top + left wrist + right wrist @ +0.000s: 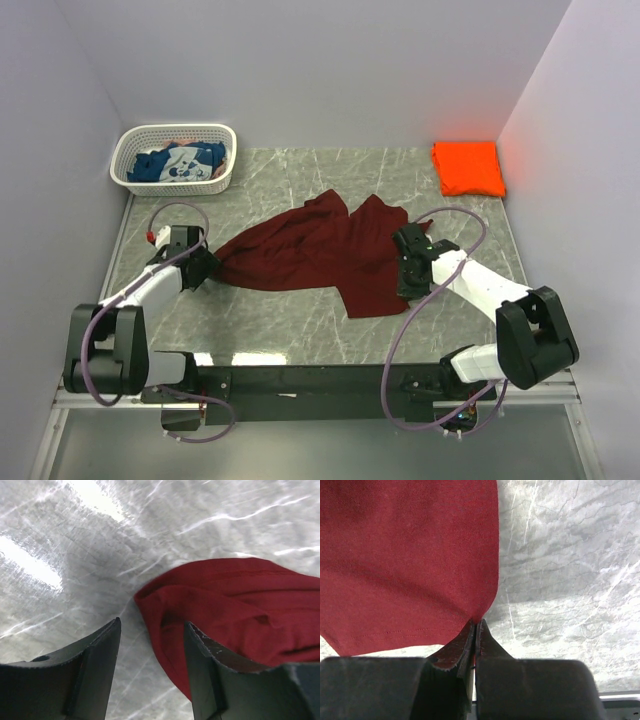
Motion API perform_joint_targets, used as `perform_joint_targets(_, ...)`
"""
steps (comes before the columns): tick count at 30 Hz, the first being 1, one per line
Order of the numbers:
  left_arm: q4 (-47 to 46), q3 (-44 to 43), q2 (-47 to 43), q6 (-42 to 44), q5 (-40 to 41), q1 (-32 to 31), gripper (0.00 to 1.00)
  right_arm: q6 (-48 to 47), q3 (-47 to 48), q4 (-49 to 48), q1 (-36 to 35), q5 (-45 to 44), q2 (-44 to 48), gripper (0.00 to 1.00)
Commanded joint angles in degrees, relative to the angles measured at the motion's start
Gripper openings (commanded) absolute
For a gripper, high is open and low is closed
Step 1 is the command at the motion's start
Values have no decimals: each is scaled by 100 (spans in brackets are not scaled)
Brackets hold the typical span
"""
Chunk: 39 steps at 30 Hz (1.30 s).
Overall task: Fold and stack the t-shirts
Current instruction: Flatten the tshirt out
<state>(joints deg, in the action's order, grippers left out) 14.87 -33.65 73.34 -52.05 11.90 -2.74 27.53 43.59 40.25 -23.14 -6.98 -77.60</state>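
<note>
I have the maroon shirt (310, 250) lying crumpled and unfolded on the table (270, 320), its long axis running side to side between my two arms, the left end a little nearer to me than the middle. The right gripper (476, 625) is at the shirt's right edge, its jaws pressed together on a pinch of the maroon cloth, which fans out ahead and to the left of the fingers in the wrist view. The left gripper (152, 625) sits at the shirt's left end with its jaws well apart and the cloth's edge reaching in between them. The rounded corner of the cloth lies just ahead and to the right, passing under the right finger, so I judge this arm can close on fabric where it is. Once both ends are held, I expect I could draw the shirt out flat. Beyond the shirt's right end, the orange shirt (468, 168) lies folded; beyond its left end, the blue shirt (180, 163) sits in the white basket (175, 131).
</note>
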Motion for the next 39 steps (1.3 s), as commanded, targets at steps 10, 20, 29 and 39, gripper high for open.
perform_joint_targets(10,-318,-195,444,-139,268,37,43,-63,-53,-26,178,-40,307,0)
perform_joint_targets(20,-29,-501,374,-139,427,177,1,-55,17,-78,703,179,491,0)
perform_joint_targets(29,1006,-3557,637,309,401,230,1,51,2387,438,1662,242,431,0)
perform_joint_targets(39,2135,-8254,1078,311,-170,230,1,-704,7746,2065,2551,-39,-343,0)
